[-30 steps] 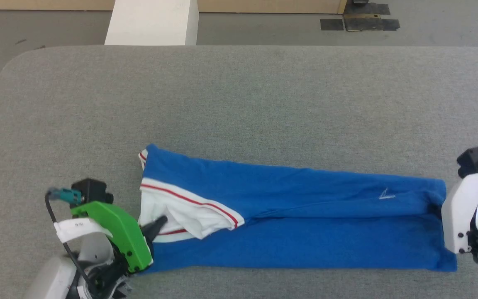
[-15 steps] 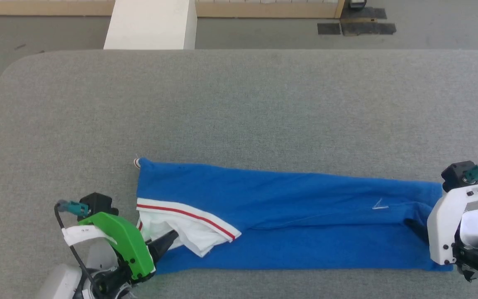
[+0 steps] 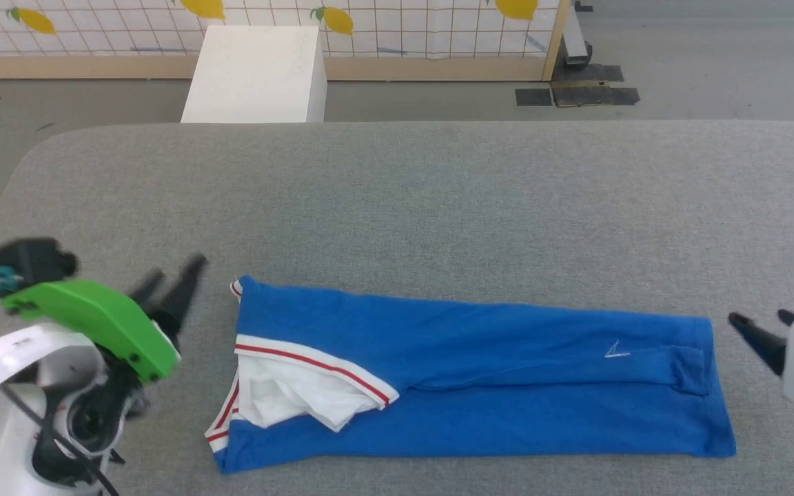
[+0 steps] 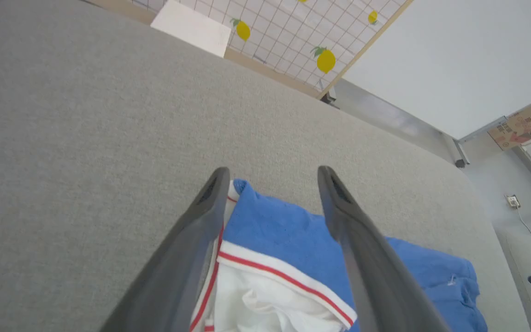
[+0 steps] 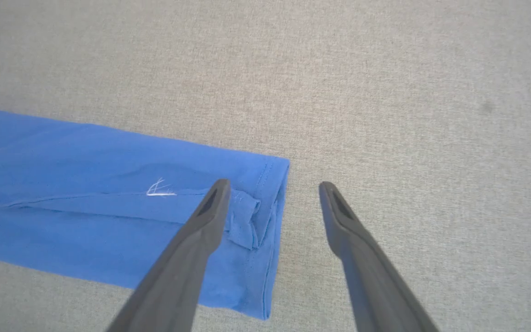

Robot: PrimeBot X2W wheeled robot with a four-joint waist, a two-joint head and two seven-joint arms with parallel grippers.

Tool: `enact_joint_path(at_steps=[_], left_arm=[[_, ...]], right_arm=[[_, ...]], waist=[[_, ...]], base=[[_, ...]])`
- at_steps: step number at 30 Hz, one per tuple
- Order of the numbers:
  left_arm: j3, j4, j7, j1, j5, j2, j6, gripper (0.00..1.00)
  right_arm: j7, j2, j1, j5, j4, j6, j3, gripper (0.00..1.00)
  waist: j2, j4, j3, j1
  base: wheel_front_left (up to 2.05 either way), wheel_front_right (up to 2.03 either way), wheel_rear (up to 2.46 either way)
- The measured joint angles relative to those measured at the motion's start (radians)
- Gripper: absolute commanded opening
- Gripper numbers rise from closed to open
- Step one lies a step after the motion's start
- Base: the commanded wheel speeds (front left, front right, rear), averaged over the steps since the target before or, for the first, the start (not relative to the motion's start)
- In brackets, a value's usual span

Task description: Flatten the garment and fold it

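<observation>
The garment [image 3: 493,386] lies on the grey table as a long folded band, royal blue, with a white sleeve and white-and-red trim bunched at its left end. My left gripper [image 3: 175,275] hovers open just off that left end, nothing between its fingers; in the left wrist view the garment [image 4: 288,240] shows between and past the open left gripper [image 4: 271,173]. My right gripper [image 3: 759,325] stands open just off the right end. In the right wrist view the garment [image 5: 85,203] ends beside the open right gripper [image 5: 272,186].
The grey padded table [image 3: 404,193] stretches wide behind the garment. Beyond its far edge stands a white box [image 3: 256,72] on the floor, before a gridded wall panel with yellow lemons [image 3: 335,19].
Both grippers have opened, let go of the garment's ends and drawn back from it. The garment has settled flat on the table. The head camera has tilted up, showing more of the room.
</observation>
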Motion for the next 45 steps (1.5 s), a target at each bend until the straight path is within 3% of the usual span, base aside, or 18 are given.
enact_joint_path(at_steps=[10,11,13,22,41,42,43,44,45], left_arm=[[0.031,0.085,-0.497,-0.02,0.245,-0.043,-0.116,1.0],[0.026,0.134,-0.622,-0.021,0.305,-0.062,-0.128,1.0],[0.019,0.162,-0.675,-0.021,0.344,-0.072,-0.132,1.0],[0.044,0.193,-0.723,-0.023,0.431,-0.117,-0.142,1.0],[0.132,0.189,-0.727,-0.014,0.52,-0.218,-0.212,1.0],[0.134,0.19,-0.727,-0.011,0.521,-0.221,-0.214,1.0],[0.136,0.191,-0.727,-0.01,0.522,-0.224,-0.218,1.0],[0.139,0.194,-0.727,-0.009,0.522,-0.226,-0.221,1.0],[0.143,0.194,-0.727,-0.009,0.523,-0.23,-0.221,1.0]], right_arm=[[-0.007,0.024,0.043,0.005,-0.014,0.0,-0.086,1.0],[0.006,0.02,0.058,0.016,0.007,0.0,-0.081,1.0],[0.022,0.009,0.064,0.029,0.023,0.0,-0.067,1.0],[0.035,-0.05,0.065,0.093,0.088,0.0,0.007,1.0],[-0.009,-0.077,-0.053,0.195,0.146,0.0,0.255,1.0],[-0.009,-0.079,-0.056,0.196,0.151,0.0,0.257,0.36],[-0.008,-0.081,-0.057,0.196,0.155,0.0,0.258,0.11],[-0.006,-0.086,-0.06,0.196,0.159,0.0,0.26,0.0],[-0.001,-0.09,-0.064,0.196,0.164,0.0,0.26,0.0]], waist=[[0.0,0.002,0.033,0.0],[0.0,0.004,0.05,0.0],[0.0,0.007,0.062,0.0],[0.0,0.018,0.12,0.0],[0.0,0.031,0.157,0.0],[0.0,0.032,0.157,0.0],[0.0,0.033,0.158,0.0],[0.0,0.033,0.158,0.0],[0.0,0.034,0.159,0.0]], base=[[0.0,0.0,0.0],[0.0,0.0,0.0],[0.0,0.0,0.0],[0.0,0.0,0.0],[0.0,0.0,0.0],[0.0,0.0,0.0],[0.0,0.0,0.0],[0.0,0.0,0.0],[0.0,0.0,0.0]])
